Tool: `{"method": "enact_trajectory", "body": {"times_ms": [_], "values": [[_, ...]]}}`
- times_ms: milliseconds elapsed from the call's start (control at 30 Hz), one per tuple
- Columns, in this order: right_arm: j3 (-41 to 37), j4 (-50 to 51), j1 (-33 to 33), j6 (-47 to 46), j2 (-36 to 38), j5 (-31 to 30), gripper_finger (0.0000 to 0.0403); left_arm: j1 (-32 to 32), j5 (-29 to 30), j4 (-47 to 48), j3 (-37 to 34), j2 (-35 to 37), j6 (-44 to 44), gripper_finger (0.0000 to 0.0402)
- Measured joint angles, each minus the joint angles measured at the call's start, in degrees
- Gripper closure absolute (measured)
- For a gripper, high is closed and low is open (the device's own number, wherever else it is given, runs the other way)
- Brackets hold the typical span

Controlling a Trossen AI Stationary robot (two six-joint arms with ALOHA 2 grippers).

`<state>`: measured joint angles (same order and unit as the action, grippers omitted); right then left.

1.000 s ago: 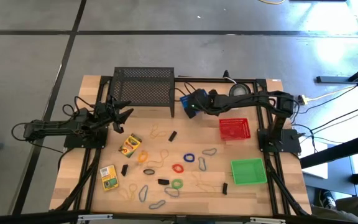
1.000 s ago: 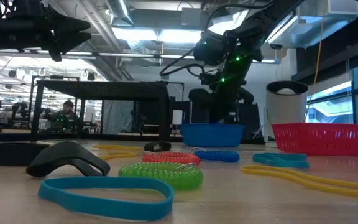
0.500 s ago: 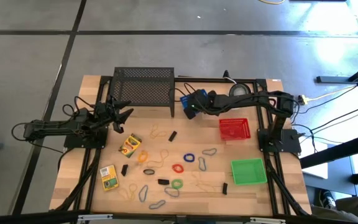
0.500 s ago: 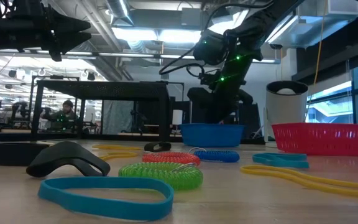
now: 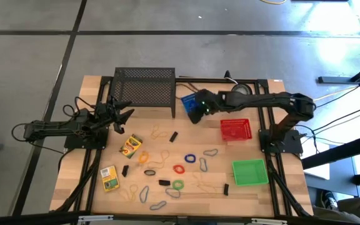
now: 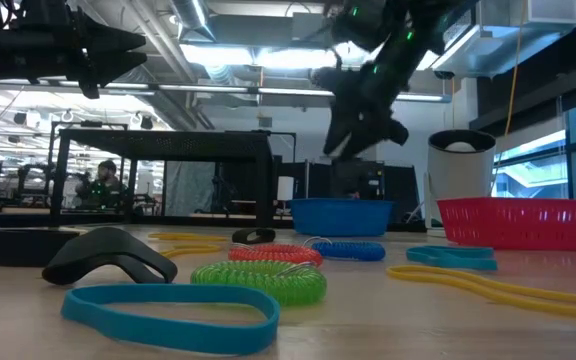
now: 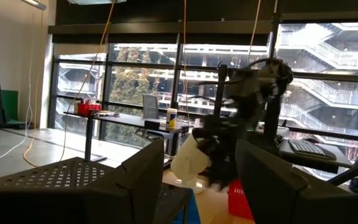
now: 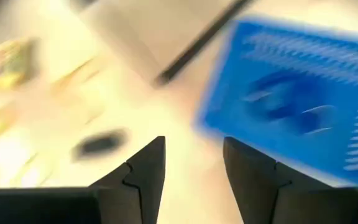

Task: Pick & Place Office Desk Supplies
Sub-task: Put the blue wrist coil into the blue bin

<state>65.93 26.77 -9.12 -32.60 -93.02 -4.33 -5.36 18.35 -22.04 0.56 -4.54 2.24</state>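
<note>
My right gripper [image 5: 194,116] hangs above the table with a clear gap between its fingers [image 8: 143,168] and nothing in them. Just behind it sits the blue bin [image 5: 189,100]. The rubber bands [image 5: 179,169], black clips [image 5: 173,135] and two crayon boxes [image 5: 130,145] lie scattered on the wood nearer the front edge. My left gripper [image 5: 122,114] waits spread wide and empty beside the mesh rack [image 5: 144,89].

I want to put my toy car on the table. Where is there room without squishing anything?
Bare wood lies between the red basket and the green basket, and in front of the black mesh rack near the left gripper. The middle is crowded with rubber bands, clips and crayon boxes.
</note>
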Motion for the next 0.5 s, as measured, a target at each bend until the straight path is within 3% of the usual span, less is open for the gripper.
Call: {"method": "enact_trajectory", "body": {"times_ms": [133, 367, 500], "values": [[0.0, 0.1, 6.9, 3.9, 0.2, 5.5, 0.0254, 0.0, 0.0, 0.0, 0.0, 0.0, 0.0, 0.0208], [0.0, -0.2, 21.3, 11.3, -3.0, 2.0, 0.0267, 0.0, 0.0, 0.0, 0.0, 0.0, 0.0, 0.0208], [0.0, -0.3, 25.5, 15.9, -4.8, -1.7, 0.0271, 0.0, 0.0, 0.0, 0.0, 0.0, 0.0, 0.0208]]}}
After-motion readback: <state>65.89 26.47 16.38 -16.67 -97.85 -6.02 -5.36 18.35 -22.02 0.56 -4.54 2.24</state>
